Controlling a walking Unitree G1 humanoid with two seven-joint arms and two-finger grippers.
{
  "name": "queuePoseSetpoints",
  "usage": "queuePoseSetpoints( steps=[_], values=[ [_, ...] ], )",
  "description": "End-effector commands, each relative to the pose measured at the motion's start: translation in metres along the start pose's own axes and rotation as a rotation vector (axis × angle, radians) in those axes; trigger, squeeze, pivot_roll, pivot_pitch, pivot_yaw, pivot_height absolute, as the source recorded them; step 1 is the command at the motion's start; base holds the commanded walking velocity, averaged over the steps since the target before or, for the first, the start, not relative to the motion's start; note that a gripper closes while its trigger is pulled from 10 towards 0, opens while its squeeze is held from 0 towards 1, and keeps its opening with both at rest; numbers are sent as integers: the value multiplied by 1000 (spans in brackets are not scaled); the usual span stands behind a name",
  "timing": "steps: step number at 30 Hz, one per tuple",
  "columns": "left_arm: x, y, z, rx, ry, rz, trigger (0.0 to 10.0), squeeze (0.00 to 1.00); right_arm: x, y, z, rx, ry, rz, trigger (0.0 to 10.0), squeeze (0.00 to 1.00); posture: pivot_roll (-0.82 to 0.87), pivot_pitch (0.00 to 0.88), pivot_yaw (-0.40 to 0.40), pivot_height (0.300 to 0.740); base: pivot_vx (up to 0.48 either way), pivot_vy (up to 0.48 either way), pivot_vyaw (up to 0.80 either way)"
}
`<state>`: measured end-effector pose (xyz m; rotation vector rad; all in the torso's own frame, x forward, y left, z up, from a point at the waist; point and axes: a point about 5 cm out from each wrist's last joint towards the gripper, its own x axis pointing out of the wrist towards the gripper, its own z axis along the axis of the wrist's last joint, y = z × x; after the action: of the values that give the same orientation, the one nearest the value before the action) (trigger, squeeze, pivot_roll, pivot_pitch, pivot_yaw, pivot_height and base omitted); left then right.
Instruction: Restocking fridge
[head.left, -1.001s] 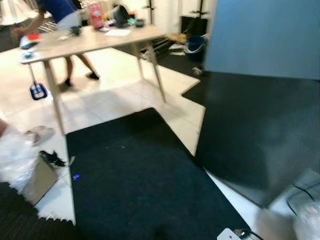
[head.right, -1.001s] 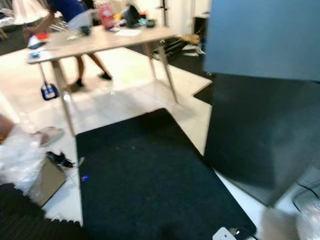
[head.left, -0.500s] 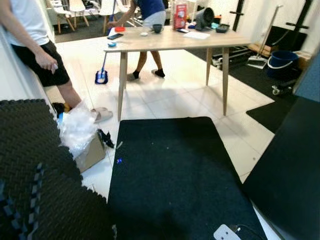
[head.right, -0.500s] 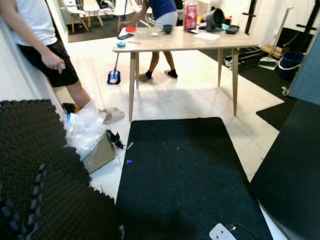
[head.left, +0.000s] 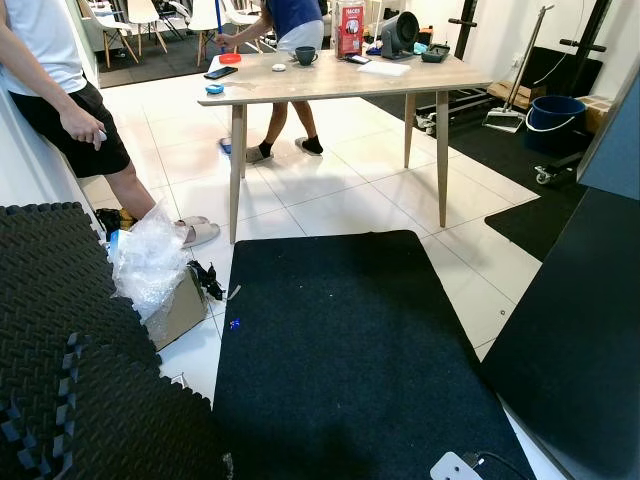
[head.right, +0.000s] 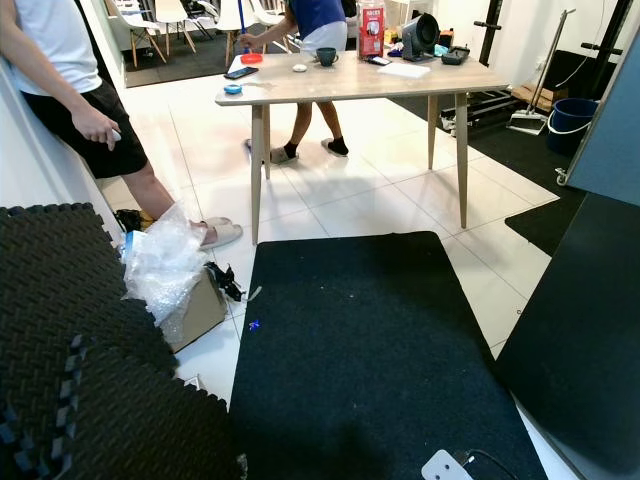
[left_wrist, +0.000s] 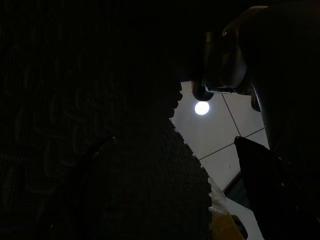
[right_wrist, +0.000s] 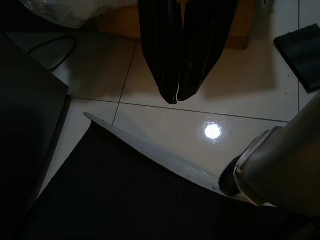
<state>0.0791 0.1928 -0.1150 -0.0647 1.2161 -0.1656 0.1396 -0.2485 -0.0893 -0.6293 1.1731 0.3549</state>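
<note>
Observation: the fridge (head.left: 575, 330) stands at the robot's right, seen as a tall dark panel with a blue-grey upper part, its foot on the floor beside the black mat (head.left: 345, 350). No handle or door edge can be made out.

The goods likely meant for stocking sit well apart on the tabletop (head.left: 340, 80): a red carton (head.left: 349, 28), a dark cup (head.left: 305, 55) and small items. A person (head.left: 55, 100) leans at the left wall; a second person (head.right: 318, 20) stands behind the table.

Right tool (right_wrist: 177, 97): hangs idle over the tiles, fingers closed together, holding nothing. Left tool: wrist view too dark; state cannot be told.

Assessment: the carton looks light and stiff, likely crushable; grip its flat sides mid-height. The cup looks rigid, smooth and breakable.
</note>
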Motion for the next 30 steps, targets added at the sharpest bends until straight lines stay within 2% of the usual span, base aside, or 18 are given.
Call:
queuePoseSetpoints(
  steps=[1,25,30],
  values=[
    [4,-16,-2,-4,9,-55,10000,0,0,0,2,3,-6,-4,10000,0,14,0,9,740,0,0,0],
    [4,-13,3,-2,-19,-40,10000,0,1,4,1,-6,-3,3,10000,0,12,0,10,740,0,0,0],
    [4,-12,5,-2,-23,-37,10000,0,1,4,1,-5,-3,4,10000,0,12,0,10,740,287,0,0]
  ],
)
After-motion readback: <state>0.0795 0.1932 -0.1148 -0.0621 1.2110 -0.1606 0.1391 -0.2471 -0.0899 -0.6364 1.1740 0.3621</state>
